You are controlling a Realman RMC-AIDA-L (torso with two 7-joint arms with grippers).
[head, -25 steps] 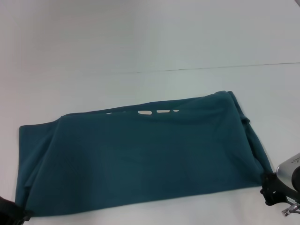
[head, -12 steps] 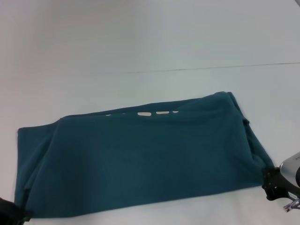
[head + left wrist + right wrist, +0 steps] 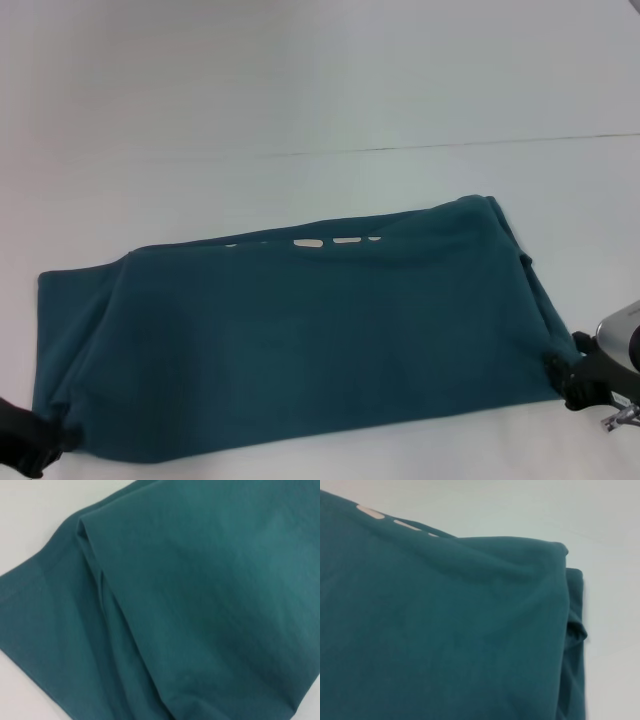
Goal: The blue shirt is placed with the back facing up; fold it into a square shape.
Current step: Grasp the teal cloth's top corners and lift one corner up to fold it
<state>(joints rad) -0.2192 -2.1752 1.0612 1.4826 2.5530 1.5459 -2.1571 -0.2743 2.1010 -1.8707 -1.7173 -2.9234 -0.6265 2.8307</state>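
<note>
The blue shirt (image 3: 300, 345) lies mid-frame on the bench (image 3: 300, 90), half-folded. Left tool (image 3: 30, 448), right tool (image 3: 590, 375) at lower corners; grip unclear. Uneven pull could skew the fold.

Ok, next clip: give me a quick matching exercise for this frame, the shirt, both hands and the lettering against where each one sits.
Things:
1. blue shirt
2. left hand
3. right hand
4. cream letters

Places:
A. at the shirt's near right corner
B. peeking out along the shirt's far edge
C. spread across the white table
D. at the shirt's near left corner

Pairs: 1-C, 2-D, 3-A, 4-B
</note>
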